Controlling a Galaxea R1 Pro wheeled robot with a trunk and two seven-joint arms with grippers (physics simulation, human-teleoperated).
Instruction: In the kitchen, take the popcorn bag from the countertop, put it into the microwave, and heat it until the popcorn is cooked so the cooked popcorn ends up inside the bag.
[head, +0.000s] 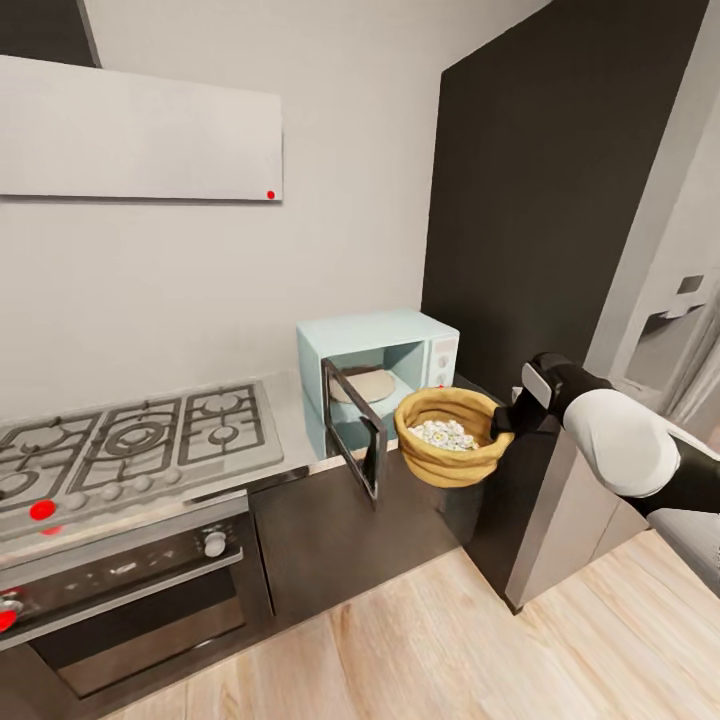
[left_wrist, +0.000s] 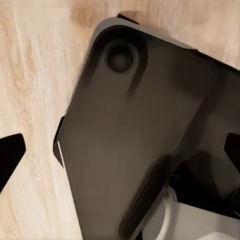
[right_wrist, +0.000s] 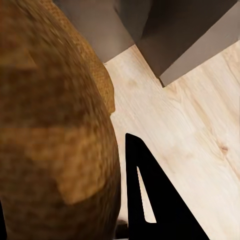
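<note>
1. The popcorn bag (head: 453, 437) hangs in the air just in front of the microwave's open front, level with the countertop edge and clear of it. Its rolled rim faces up, with the white popcorn (head: 446, 433) heaped in its mouth.
2. The right gripper (head: 503, 418) has the sack by its right side. In the right wrist view the burlap (right_wrist: 50, 125) presses close against one dark finger (right_wrist: 150, 195), so the fingers are clamped on the sack.
3. The microwave (head: 415, 348) sits at the right end of the countertop (head: 290, 410), against the dark tall cabinet (head: 560, 180). Its dark glass door (head: 358, 428) swings out toward the room. Inside, a pale round turntable (head: 362, 384) shows on the floor of the cavity.
4. To the left, the gas hob (head: 130, 440) is set into the counter, with the built-in oven (head: 130, 580) and its knobs below.
5. A pale wall cabinet (head: 140, 135) hangs above the hob.
6. The left wrist view looks down on a dark part of the robot's body (left_wrist: 130, 140) over the wooden floor (left_wrist: 30, 80). Two dark finger tips sit at opposite edges of that picture, spread wide apart with nothing between them.
</note>
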